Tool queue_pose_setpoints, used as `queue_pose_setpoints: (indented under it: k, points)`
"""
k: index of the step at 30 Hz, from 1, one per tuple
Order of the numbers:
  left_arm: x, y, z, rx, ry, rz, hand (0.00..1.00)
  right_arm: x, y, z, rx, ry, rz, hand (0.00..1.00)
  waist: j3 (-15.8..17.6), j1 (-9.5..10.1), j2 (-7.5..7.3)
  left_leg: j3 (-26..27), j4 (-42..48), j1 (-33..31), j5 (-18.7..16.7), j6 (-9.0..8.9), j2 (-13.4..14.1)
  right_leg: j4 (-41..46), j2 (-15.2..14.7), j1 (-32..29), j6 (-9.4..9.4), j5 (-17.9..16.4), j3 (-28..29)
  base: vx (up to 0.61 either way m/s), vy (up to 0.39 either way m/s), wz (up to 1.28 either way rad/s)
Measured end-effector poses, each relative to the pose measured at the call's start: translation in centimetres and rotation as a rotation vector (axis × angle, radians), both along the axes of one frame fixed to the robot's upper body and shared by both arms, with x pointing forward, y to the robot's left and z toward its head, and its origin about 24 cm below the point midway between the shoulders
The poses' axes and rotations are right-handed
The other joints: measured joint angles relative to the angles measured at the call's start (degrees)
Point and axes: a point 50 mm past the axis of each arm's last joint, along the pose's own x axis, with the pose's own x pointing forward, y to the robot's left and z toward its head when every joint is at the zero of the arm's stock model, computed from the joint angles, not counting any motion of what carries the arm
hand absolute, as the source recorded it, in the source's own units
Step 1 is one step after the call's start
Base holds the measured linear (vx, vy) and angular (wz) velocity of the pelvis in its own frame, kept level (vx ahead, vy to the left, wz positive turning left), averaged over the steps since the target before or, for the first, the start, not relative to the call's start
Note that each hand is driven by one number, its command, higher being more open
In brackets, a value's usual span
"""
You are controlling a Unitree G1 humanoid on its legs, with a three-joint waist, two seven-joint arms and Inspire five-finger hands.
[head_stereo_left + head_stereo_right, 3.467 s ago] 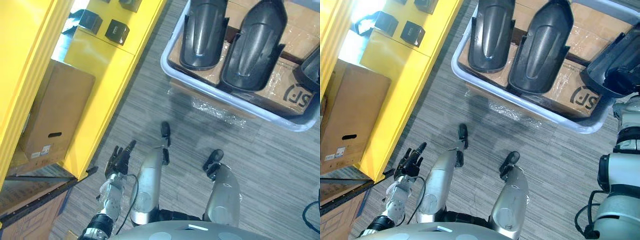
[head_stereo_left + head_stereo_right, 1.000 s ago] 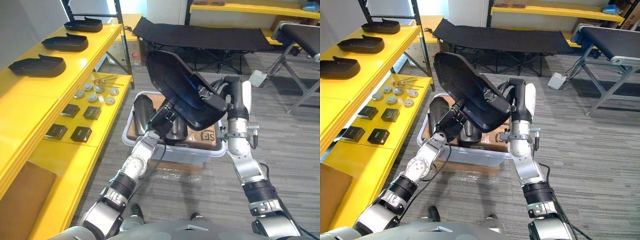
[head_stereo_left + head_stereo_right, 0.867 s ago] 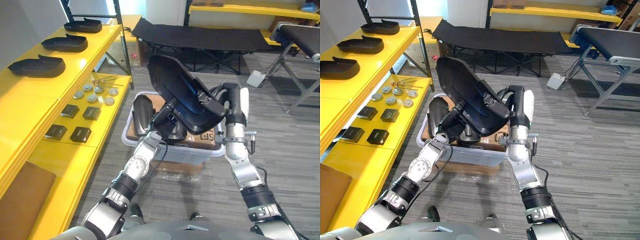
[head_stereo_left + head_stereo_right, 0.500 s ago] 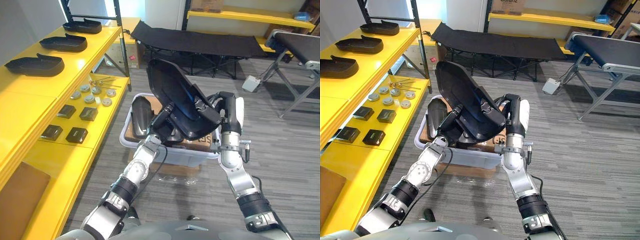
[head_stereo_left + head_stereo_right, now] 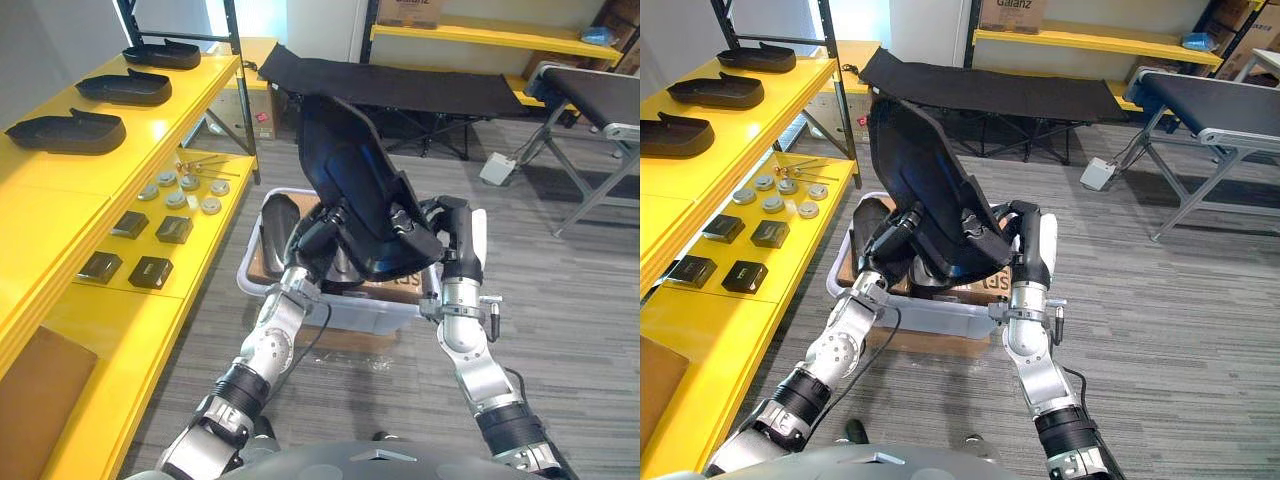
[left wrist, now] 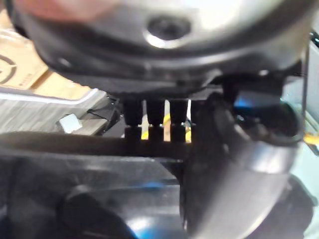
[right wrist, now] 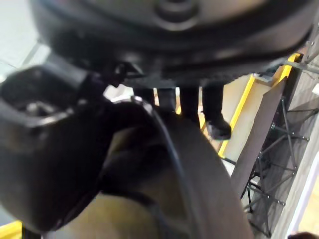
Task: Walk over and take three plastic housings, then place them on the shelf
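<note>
- Both hands are holding one large black plastic housing [image 5: 345,185] up above a pale bin [image 5: 345,312]; it is standing steeply, narrow end uppermost, clear of the bin
- The left hand [image 5: 318,228] is gripping the housing's lower edge on the robot's left, and the right hand [image 5: 425,215] is gripping the lower edge on the robot's right
- The left wrist view is showing what the head views are hiding: the left hand's fingers [image 6: 155,119] are hooking over the housing's dark rim with the thumb [image 6: 219,134] closing in beside them, so this hand is clamped on the housing; past them the cardboard [image 6: 22,69] inside the bin is showing
- The right wrist view is showing that hand's fingers [image 7: 192,104] curling down over the curved rim in the same way, clamped on it, with a strip of the yellow shelf [image 7: 239,109] showing beyond
- The eye views are giving the wider scene: a second housing [image 5: 278,225] is lying in the bin on the cardboard, partly behind the left hand
- Three shelf housings [image 5: 65,132] are sitting in a row on the top level of the shelf, on the robot's left, well apart from the held one
- On the lower level, small black boxes [image 5: 150,270] and metal discs [image 5: 185,190] are lying in groups
- A black cot [image 5: 400,85] is standing behind the bin
</note>
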Motion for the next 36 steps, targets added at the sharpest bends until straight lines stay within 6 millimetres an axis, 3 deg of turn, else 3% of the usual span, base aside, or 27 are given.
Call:
queue_pose_setpoints:
  k: [3,7,19,24,33,36]
  points:
    - [-0.1,0.6,1.8,0.118,-0.111,0.029,0.0,-0.4,0.5,-0.6,-0.004,0.042,0.053,1.0,-0.35,0.12,0.6,-0.18,0.0,-0.07,0.0,0.0,-0.36,0.04,-0.08,0.0,-0.03,-0.06,-0.15,0.0,0.0,0.01]
    - [-0.5,0.9,2.4,0.197,-0.149,0.075,0.0,-0.4,0.5,-0.7,-0.009,0.056,0.061,1.0,-0.92,0.18,1.56,-0.64,-0.01,-0.1,0.0,0.02,-0.57,0.01,-0.25,-0.01,0.12,-0.16,-0.54,0.0,0.0,0.05]
    - [-1.5,2.5,1.4,0.552,-0.124,0.332,0.0,-0.5,0.5,-1.2,-0.001,0.093,0.039,1.0,-1.3,0.15,2.2,-0.68,-0.01,-0.19,0.01,0.04,-0.56,-0.11,-0.22,-0.07,0.28,-0.29,-0.54,0.0,0.0,0.0]
    - [-1.5,3.7,1.8,0.705,-0.133,0.532,0.0,-1.0,0.3,-1.8,0.002,0.115,0.025,1.0,-1.31,0.2,2.23,-0.7,-0.01,-0.22,-0.02,0.0,-0.57,-0.13,-0.2,-0.08,0.25,-0.35,-0.55,0.0,0.0,0.0]
    - [-2.3,5.7,1.7,0.78,-0.059,0.836,0.0,-1.2,0.4,-2.1,0.016,0.124,0.02,1.0,-1.34,0.15,2.33,-0.72,-0.01,-0.23,-0.08,-0.03,-0.57,-0.13,-0.2,-0.08,0.27,-0.43,-0.52,0.0,0.0,0.0]
    - [-2.5,6.5,1.4,0.763,-0.014,0.888,0.0,-1.5,0.7,-2.1,0.107,0.144,0.073,1.0,-1.33,0.31,2.35,-0.78,-0.01,-0.31,-0.09,-0.04,-0.58,-0.13,-0.19,-0.1,0.28,-0.46,-0.53,0.0,0.0,0.0]
